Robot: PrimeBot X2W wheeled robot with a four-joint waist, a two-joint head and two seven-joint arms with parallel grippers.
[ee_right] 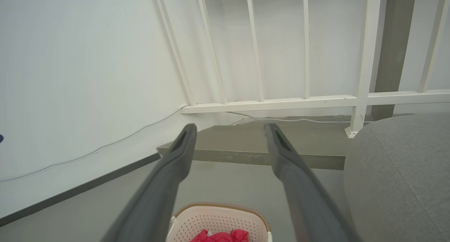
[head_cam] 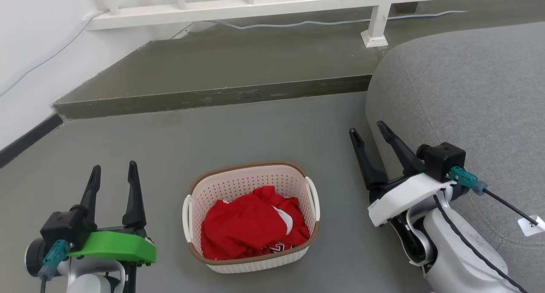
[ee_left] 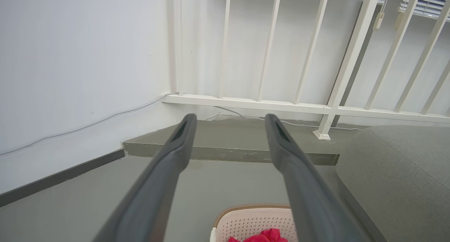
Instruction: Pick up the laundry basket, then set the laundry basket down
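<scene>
In the head view the red garment [head_cam: 249, 225] covers the floor of the laundry basket [head_cam: 255, 180], and the black-and-white print at the garment's lower edge is too small to read. At the right edge a white tag [head_cam: 532, 225] is cut off, its dark mark illegible. The white railing [head_cam: 255, 5] runs out past the top edge, the grey cushion [head_cam: 468, 80] past the right and bottom. In both wrist views the bottom edge cuts the basket, leaving its far rim and a scrap of red.
</scene>
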